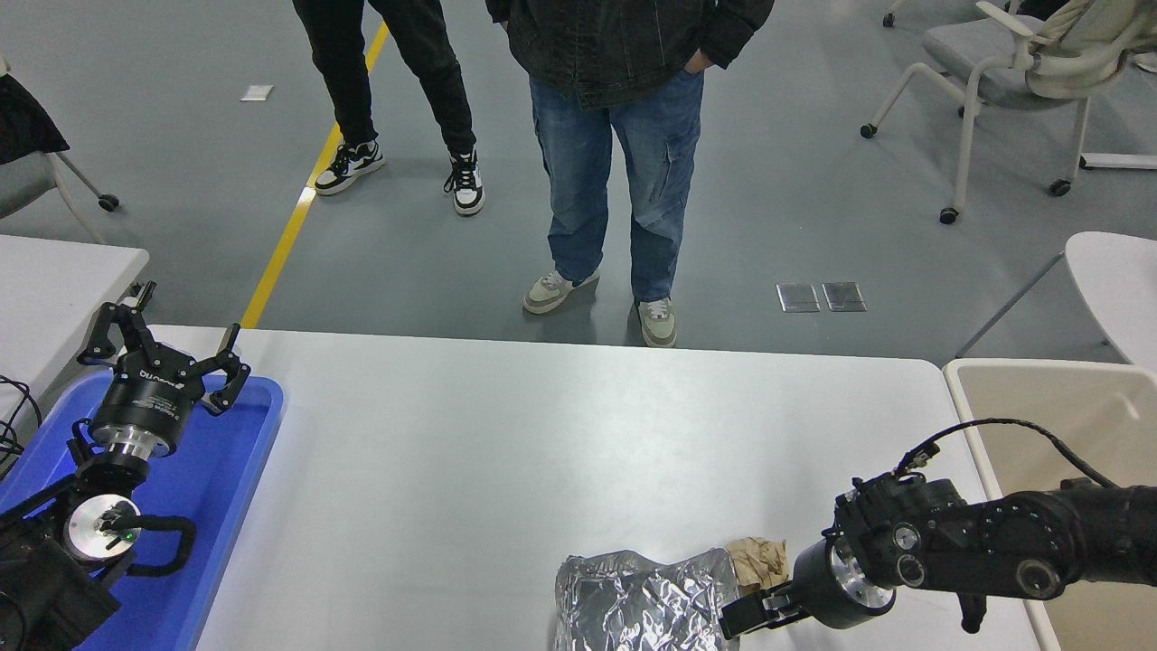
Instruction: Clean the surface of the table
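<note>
The white table surface (542, 425) fills the middle of the view. A crumpled sheet of silver foil (633, 601) lies at its near edge, and a wad of brown paper (759, 559) touches the foil's right end. My right gripper (748, 617) comes in low from the right and is shut on the foil's right edge, just below the brown wad. The foil bunches up toward it. My left gripper (163, 348) is parked open above the blue tray (226, 470) at the lower left.
A beige bin (1067, 407) stands against the table's right end. Two people (624, 136) stand at the far side. A small white table (54, 271) is at the left, and a round tabletop (1116, 280) and a wheeled chair (1003, 63) are at the right.
</note>
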You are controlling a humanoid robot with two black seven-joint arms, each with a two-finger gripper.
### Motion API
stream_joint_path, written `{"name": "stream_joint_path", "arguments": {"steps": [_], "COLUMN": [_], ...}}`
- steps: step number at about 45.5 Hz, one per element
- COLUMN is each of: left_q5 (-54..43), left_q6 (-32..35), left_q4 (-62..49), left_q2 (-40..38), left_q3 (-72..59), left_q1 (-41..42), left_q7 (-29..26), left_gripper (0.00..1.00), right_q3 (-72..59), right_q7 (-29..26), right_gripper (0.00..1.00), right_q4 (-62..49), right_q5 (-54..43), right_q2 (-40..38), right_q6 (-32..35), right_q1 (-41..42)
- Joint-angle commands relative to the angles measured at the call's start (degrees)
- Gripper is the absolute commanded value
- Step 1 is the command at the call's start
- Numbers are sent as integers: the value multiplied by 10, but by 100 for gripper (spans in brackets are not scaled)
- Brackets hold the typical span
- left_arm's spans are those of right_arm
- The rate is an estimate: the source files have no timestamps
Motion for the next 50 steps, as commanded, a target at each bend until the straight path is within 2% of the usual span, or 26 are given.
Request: {"name": "stream_joint_path", "arguments": {"steps": [1,7,11,18,50], "left_q5": [0,0,0,0,0], "left_q6": [0,0,0,0,0], "left_q4": [0,0,0,0,0], "left_q2": [0,0,0,0,0], "left_q3": [0,0,0,0,0], "left_q1": [0,0,0,0,0], "left_q7": [0,0,0,0,0], "left_gripper": [100,100,100,100,100], "right_q3": [-2,-2,-3,-4,-11], "right_q7": [-1,-1,0,0,0], "right_gripper": [57,53,30,1,0], "right_q4": [-5,-5,-5,-5,4], "right_q5": [-23,-23,-37,-49,-50], "right_q2": [1,1,-2,-4,-31], "right_q6": [0,0,1,4,14], "right_q1": [-2,-1,-1,-1,17]}}
